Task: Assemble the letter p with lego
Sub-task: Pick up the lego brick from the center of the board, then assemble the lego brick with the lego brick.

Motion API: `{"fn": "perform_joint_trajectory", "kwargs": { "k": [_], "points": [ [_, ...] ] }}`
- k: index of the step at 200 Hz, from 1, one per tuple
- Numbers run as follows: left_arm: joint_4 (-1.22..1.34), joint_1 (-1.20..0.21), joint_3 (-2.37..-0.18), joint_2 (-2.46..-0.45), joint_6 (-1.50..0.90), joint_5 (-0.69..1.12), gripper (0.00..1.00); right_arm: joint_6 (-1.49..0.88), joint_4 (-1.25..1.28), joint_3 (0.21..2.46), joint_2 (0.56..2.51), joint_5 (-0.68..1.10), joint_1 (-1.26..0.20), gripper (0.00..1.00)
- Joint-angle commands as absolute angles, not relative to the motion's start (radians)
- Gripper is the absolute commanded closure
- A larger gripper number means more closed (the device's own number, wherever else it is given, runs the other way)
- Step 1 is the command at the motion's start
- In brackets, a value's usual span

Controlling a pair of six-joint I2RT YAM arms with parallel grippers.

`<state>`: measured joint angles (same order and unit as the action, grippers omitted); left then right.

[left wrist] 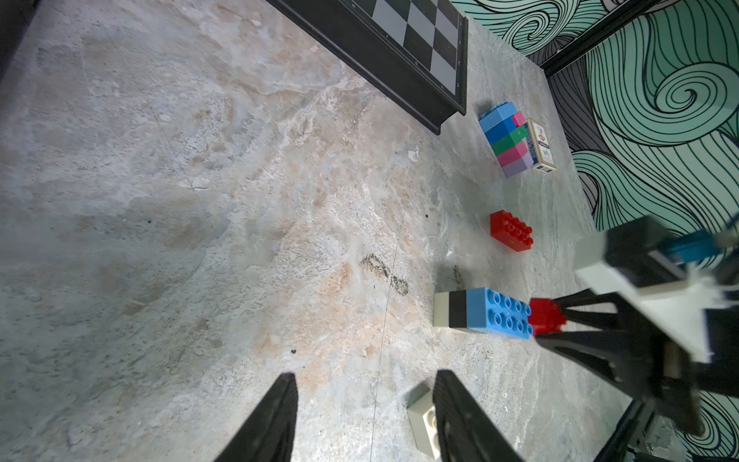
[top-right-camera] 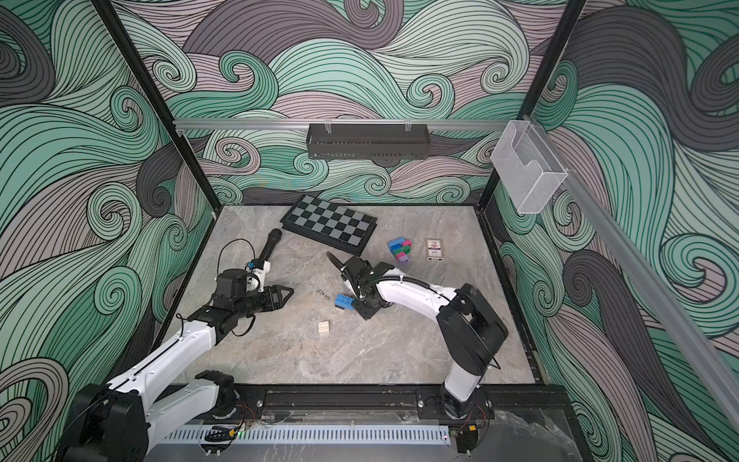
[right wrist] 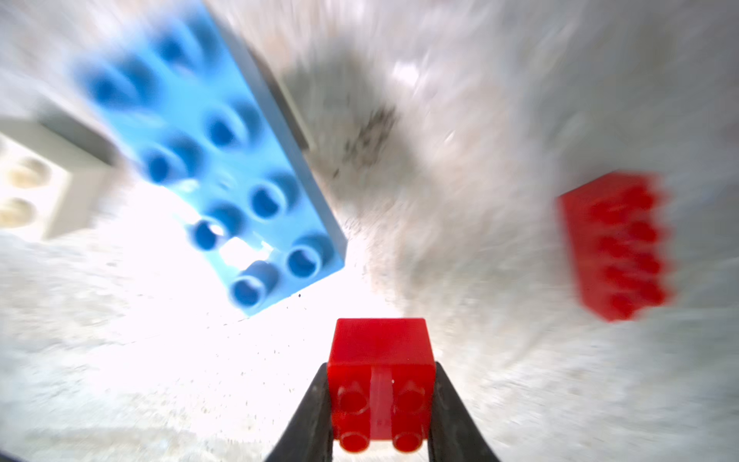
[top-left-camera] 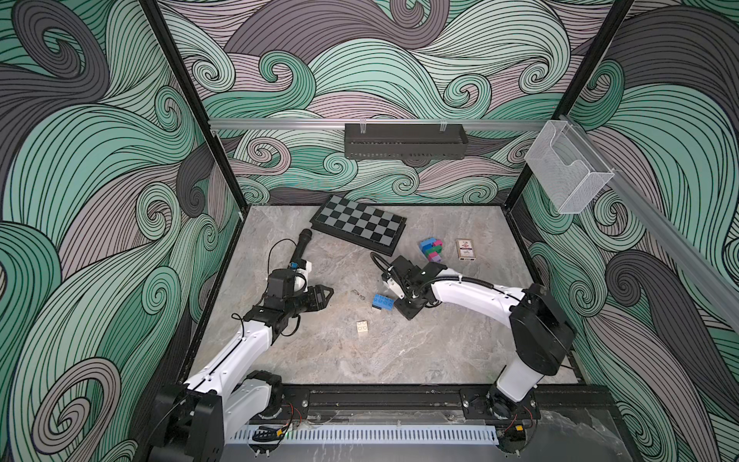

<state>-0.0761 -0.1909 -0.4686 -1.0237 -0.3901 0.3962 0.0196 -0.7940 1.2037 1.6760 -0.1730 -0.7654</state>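
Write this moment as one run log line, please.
right gripper: shut on small red brick | left gripper: open, empty | blue-black-cream stack: standing upright

A grey marbled table is seen, and plenty is laid out on it. Toward the far edge, a checkered board is set askew. Toward the far right corner, a cluster of joined bricks, blue, green, pink and lilac, is laid just beside a small card box. Mid-table, a blue oblong brick is found, joined on top of a black and a cream one. Nearer the front edge, a lone cream brick is placed. A red oblong brick is picked out between blue brick and cluster. Toward the left edge, what may be a microphone is laid.
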Motion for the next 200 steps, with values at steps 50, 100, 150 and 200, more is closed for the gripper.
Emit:
{"fn": "perform_joint_trajectory", "kwargs": {
  "k": [50, 100, 150, 200],
  "points": [
    [-0.097, -0.184, -0.472, -1.005, -0.362, 0.403, 0.44, 0.461, -1.011, 1.542, 1.714, 0.0, -0.761, 0.78],
    [-0.103, -0.185, -0.476, -1.013, -0.353, 0.391, 0.44, 0.525, -1.142, 1.731, 1.905, 0.045, -0.774, 0.8],
    [-0.104, -0.184, -0.475, -1.012, -0.352, 0.387, 0.44, 0.451, -1.112, 1.754, 1.999, -0.007, -0.801, 0.8],
    [-0.104, -0.184, -0.477, -1.012, -0.349, 0.383, 0.44, 0.427, -1.104, 1.743, 2.025, -0.027, -0.818, 0.8]
  ]
}}
